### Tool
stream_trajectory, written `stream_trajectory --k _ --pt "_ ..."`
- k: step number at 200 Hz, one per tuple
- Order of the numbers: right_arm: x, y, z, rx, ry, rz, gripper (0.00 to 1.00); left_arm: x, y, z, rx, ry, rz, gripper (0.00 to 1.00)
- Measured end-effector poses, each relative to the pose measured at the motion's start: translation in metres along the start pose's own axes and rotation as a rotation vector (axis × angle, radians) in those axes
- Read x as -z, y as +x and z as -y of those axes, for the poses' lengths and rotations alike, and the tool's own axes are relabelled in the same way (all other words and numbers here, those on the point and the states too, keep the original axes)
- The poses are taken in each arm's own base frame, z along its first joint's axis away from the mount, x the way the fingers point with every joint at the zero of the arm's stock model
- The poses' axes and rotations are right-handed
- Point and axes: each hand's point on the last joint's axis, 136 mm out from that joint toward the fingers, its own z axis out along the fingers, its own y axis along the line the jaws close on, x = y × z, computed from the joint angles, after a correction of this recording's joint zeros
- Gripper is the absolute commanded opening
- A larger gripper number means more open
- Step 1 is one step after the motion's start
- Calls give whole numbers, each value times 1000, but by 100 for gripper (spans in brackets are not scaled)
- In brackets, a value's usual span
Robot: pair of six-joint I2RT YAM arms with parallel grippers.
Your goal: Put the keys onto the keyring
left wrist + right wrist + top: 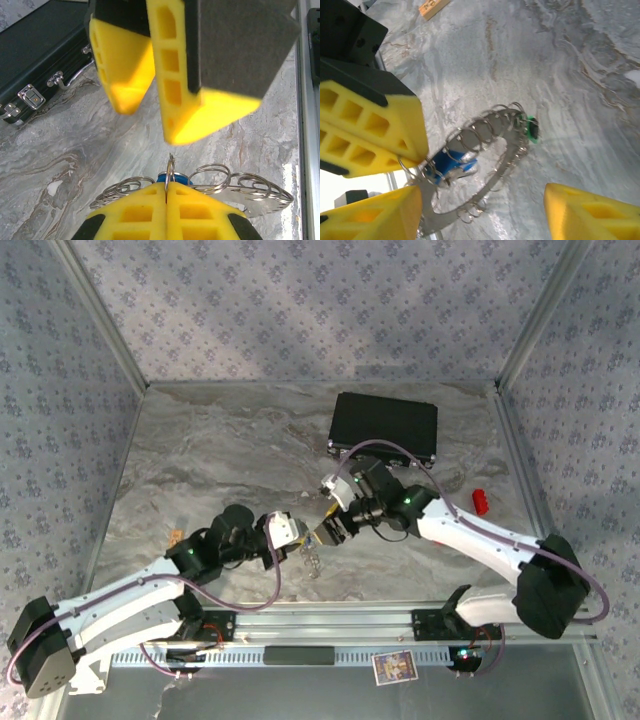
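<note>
Beyond keyring (311,558), closed black case (385,425)

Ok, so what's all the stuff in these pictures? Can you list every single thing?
keyring: one, silver, between the two grippers
blue key: one, blue head, at the keyring next to the left gripper's fingers
green key: one, green head, at the keyring's rim away from the blue one
black case: one, black with silver clasps, far side of the table
red thing: one, red, right side of the table, too small to tell what it is
wooden block: one, tan, left side of the table
card: one, small, on the near rail
table: one, grey marble pattern
left gripper: one, yellow fingers, shut on the keyring
right gripper: one, yellow fingers, open, by the keyring
</note>
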Motion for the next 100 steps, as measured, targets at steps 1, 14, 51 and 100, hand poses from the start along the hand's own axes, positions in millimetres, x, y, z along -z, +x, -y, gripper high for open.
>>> stream_trajectory --k 1,14,51,100 --pt "1 0 0 6 2 5 64 0 0 0 0 0 1 0" --pt "6 2 2 68 24 53 61 0 1 1 4 -1 14 0" --pt "9 10 -14 376 4 178 54 0 1 4 7 4 63 0" --pt "1 4 -36 564 -101 227 36 -1 -1 6 5 11 102 0"
